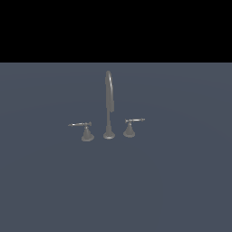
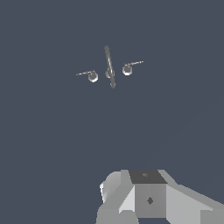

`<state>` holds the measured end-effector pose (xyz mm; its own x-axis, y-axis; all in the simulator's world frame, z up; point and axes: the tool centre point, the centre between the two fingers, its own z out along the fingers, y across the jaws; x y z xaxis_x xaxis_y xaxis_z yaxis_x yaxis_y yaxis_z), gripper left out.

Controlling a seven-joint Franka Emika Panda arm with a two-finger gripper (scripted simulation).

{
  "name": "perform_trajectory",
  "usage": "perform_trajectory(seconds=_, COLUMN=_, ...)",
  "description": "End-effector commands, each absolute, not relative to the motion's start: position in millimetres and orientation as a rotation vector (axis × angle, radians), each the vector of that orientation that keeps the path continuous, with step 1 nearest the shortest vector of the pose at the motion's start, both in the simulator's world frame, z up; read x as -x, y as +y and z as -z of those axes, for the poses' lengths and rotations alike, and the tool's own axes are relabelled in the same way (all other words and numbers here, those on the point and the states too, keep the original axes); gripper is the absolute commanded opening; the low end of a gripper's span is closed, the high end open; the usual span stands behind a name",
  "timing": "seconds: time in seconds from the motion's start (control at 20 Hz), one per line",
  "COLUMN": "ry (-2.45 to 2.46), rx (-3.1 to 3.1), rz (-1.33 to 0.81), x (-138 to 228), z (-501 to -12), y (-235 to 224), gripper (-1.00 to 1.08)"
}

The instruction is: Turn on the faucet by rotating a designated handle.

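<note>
The small grey faucet (image 1: 108, 104) stands on a flat blue-grey surface, its tall gooseneck spout in the middle. The handle (image 1: 81, 124) is the thin lever on a flared base at the exterior view's left of the spout, with its bar pointing away from the spout. The wrist view sees the faucet (image 2: 109, 65) from above and far off, with the handle (image 2: 87, 73) beside it. My arm does not show in the exterior view. In the wrist view only a grey blocky part of my hand (image 2: 148, 199) shows, well apart from the faucet. Its fingers cannot be told apart.
The twin lever (image 1: 134, 120) sits on the other side of the spout, also seen in the wrist view as the twin lever (image 2: 132, 65). The blue-grey surface (image 1: 181, 181) spreads flat all around the faucet.
</note>
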<state>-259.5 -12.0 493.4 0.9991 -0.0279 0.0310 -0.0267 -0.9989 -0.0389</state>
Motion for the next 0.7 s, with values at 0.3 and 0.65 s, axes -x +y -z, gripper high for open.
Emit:
perform_trajectory(seconds=0.3, ry=-0.011, rx=3.103, rz=0.057, x=256.3, z=-498.3, y=3.6, gripper=-1.0)
perform_trajectory(seconds=0.65, ry=-0.037, rx=3.104, rz=0.061, x=256.5, z=-500.7, y=9.4, gripper=-1.0)
